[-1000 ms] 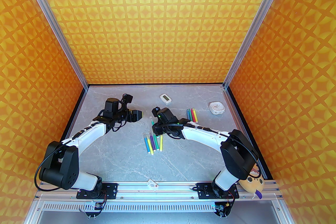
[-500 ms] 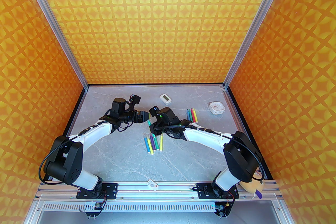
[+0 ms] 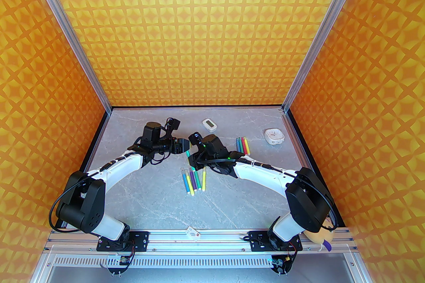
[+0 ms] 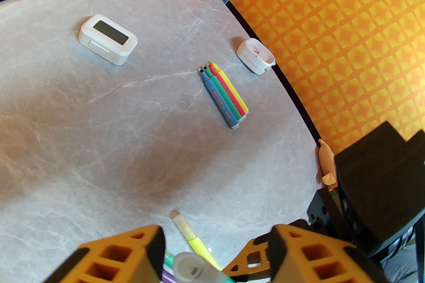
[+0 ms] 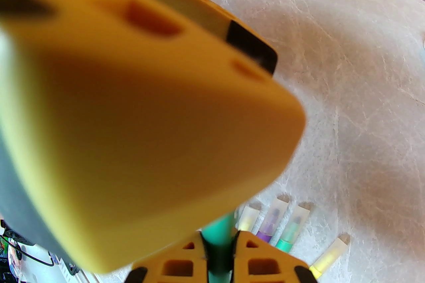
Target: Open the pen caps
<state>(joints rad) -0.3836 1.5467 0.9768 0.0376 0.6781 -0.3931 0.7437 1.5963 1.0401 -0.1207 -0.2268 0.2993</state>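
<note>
My right gripper (image 5: 219,261) (image 3: 196,164) is shut on a teal pen (image 5: 217,235) and holds it up off the table. The pen's pale cap (image 4: 192,270) points at my left gripper (image 4: 217,237) (image 3: 185,145). The left jaws stand open around the cap: it lies against the left finger (image 4: 132,251), with a gap to the right finger (image 4: 305,251). Several capped pens (image 3: 194,180) lie below on the table, their whitish caps (image 5: 272,215) in the right wrist view. Several uncapped pens (image 4: 224,96) (image 3: 243,145) lie side by side further right.
A white digital timer (image 3: 209,124) (image 4: 108,38) and a small white clock (image 3: 274,136) (image 4: 255,55) sit near the back edge. A plush toy (image 3: 320,235) lies by the right arm's base. A small white tag (image 3: 192,232) rests on the front rail.
My left gripper has travelled right to the raised teal pen, its jaws narrowing around the cap. The right gripper shifted slightly left with the pen.
</note>
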